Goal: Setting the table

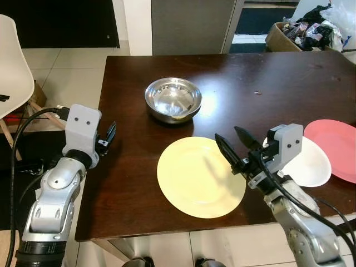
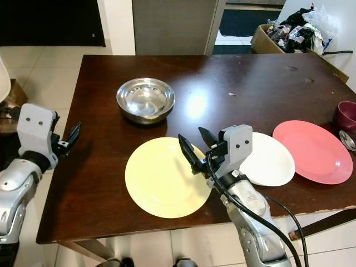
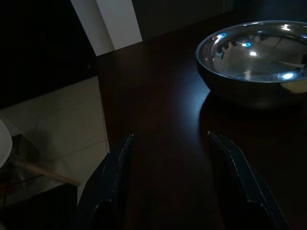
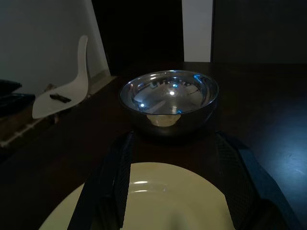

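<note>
**Right gripper hovers over the yellow plate**

The right gripper hangs just above the yellow plate, over its right part, jaws spread wide and holding nothing. Its fingers point toward the steel bowl, which sits upright beyond the plate, near it but apart.

The yellow plate lies flat near the front edge of the dark table. To its right, a white plate rests on the table, and a pink plate lies beside that; their rims seem to meet or overlap, hard to tell which. Farther right, at the table's edge, there is a dark red cup with a spoon just in front of it.

The left gripper waits at the table's left edge, above the wood, jaws parted and empty, the bowl ahead of it in the left wrist view.

A white chair stands on the tiled floor to the left, and a box of clutter sits behind the table's far right corner.
</note>
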Motion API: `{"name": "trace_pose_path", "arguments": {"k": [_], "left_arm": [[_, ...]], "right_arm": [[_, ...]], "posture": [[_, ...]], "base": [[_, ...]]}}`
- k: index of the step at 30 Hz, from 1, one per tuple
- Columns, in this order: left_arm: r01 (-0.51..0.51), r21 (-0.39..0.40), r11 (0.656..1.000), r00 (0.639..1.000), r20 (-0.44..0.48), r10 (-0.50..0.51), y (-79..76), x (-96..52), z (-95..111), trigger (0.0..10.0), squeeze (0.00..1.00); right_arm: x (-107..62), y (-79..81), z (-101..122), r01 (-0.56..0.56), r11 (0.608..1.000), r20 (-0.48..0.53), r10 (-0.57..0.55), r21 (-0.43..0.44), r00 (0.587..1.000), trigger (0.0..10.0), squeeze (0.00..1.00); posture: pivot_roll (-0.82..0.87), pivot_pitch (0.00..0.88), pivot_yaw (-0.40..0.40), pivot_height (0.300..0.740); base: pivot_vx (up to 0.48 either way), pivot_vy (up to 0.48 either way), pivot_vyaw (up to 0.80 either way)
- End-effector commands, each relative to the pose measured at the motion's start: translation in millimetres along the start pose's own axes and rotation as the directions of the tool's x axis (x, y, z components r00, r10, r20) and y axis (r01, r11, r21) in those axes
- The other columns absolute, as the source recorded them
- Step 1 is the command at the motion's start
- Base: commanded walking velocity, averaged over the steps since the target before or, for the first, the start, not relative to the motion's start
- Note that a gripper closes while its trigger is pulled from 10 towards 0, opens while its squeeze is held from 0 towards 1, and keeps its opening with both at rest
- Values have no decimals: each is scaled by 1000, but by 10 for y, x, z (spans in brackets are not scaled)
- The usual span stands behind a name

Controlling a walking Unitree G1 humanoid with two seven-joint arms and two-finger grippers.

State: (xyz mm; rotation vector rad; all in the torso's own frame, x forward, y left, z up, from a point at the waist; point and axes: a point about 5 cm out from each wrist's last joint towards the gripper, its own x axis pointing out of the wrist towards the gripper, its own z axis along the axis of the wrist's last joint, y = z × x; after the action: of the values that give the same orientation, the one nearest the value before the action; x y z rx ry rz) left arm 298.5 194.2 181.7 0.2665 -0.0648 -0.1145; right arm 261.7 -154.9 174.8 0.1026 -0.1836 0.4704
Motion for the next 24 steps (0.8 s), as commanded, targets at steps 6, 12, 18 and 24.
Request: {"name": "trace_pose_path", "arguments": {"k": [6, 12, 18, 24], "left_arm": [[21, -9, 1000, 1000, 13, -21, -54, -17, 17, 10000, 0], [27, 4, 1000, 1000, 13, -27, -97, -11, 10, 10000, 0], [26, 7, 1000, 999, 20, -26, -106, 2, 21, 10000, 0], [19, 23, 1000, 1000, 18, -19, -102, 22, 19, 10000, 86]], "right_arm": [[-34, -71, 2, 29, 999, 2, -29, 37, 1000, 10000, 0], [-44, -86, -1, 33, 999, -1, -33, 38, 999, 10000, 0], [-51, -67, -15, 31, 999, -5, -31, 44, 1000, 10000, 0], [-64, -67, -15, 32, 998, -10, -32, 48, 999, 10000, 0]], "posture": [[-86, 49, 59, 740], [-90, 51, 58, 740], [-90, 54, 60, 740], [-95, 60, 59, 740]], "base": [[0, 0, 0], [0, 0, 0], [0, 0, 0], [0, -400, 0]]}}
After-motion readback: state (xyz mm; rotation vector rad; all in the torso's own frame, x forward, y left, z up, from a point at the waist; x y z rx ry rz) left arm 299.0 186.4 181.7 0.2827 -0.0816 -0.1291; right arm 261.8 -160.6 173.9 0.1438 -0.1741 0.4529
